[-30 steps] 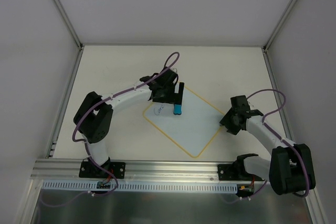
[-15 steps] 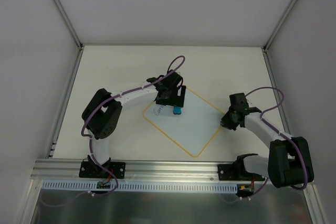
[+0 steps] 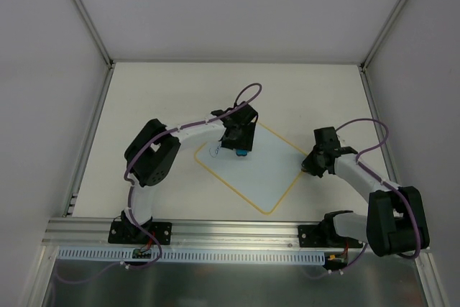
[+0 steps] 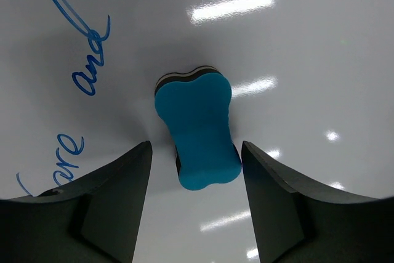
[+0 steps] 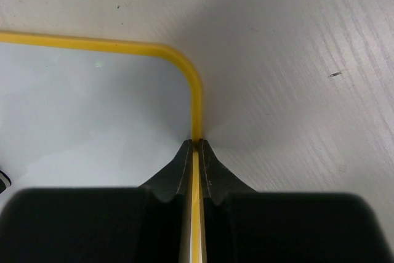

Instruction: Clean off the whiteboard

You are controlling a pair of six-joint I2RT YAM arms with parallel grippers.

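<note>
White-walled enclosure [image 3: 230,5], pale desk [image 3: 144,98]. Whiteboard [image 3: 255,170] flat at frame centre. Left pincer [image 4: 197,152] spread, straddling blue eraser [image 4: 196,121]. Right pincer [image 5: 196,147] pinching whiteboard's yellow right-hand edge.

Both arms = white tube links w/ chunky black joint housings: left arm [image 3: 190,131], right arm [image 3: 357,175], each bolted on a black base bracket [image 3: 140,231]. A purple cable [image 3: 248,93] runs the length of each arm, standing off in loose loops. Left gripper [image 3: 242,147] & right gripper [image 3: 306,170] are all black; seen close, the left's fingers [image 4: 111,204] are matt dark-grey wedges w/ bevelled faces, and the right's finger tips [image 5: 183,167] taper to thin pts.
</note>
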